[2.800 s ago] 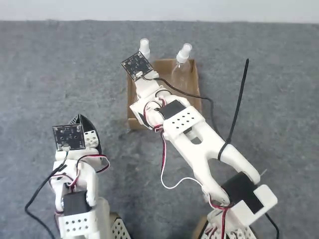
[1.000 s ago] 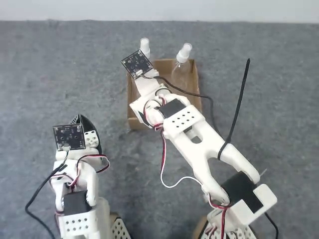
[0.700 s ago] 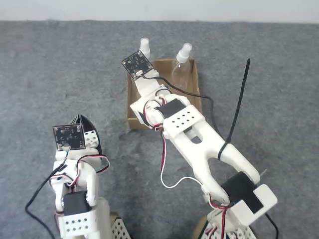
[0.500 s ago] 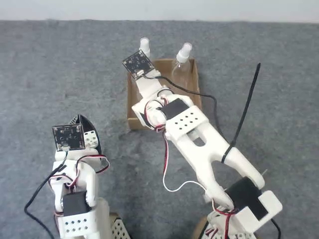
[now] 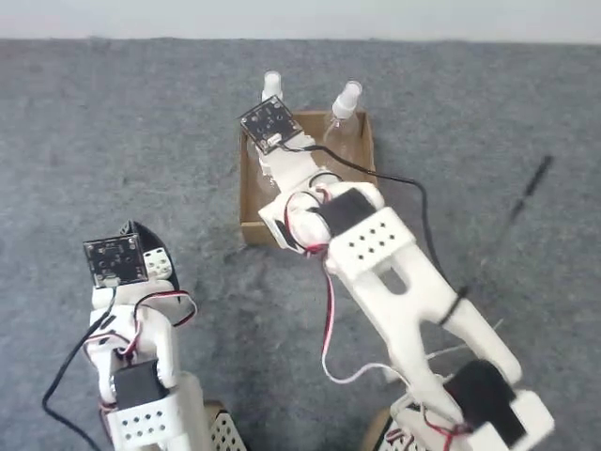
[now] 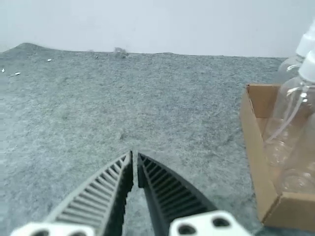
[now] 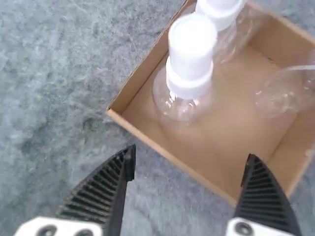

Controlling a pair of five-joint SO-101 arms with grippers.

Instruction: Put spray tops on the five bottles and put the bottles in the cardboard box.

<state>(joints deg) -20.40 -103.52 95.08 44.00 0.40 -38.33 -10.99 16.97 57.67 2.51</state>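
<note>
Far left on the near side is the white left arm [image 5: 141, 376]. Its black ribbed jaws are pinched together with just a sliver of a gap, gripping nothing, tips low over the grey felt-covered bench [image 5: 113, 122]. There's a big open stretch of felt ahead of it and off to its left, running out to the plain white wall [image 5: 300, 17] along the bench's far edge. Next over, toward the far middle, sits the one shallow brown cardboard box [image 5: 246, 188], well apart from the left arm, with open felt on its left and near sides. Inside it I count three clear plastic bottles standing upright. There's a white-topped bottle [image 7: 191, 54] tucked close against a side wall, a second bottle [image 7: 219, 10] with the same white spray top right behind it, and a third bottle [image 7: 288, 88] apart from those two on the other side of the box, its top cut off in the right wrist view. Can't tell if there are more, since the arm covers part of the box from above. The white right arm [image 5: 404, 282] stretches from the near right diagonally out over the box. Its jaws are spread wide, holding nothing, hanging above the box's near wall and not touching any bottle. Right of the box it's open felt again, with a thin black cable [image 5: 394, 179] trailing off the arm.
</note>
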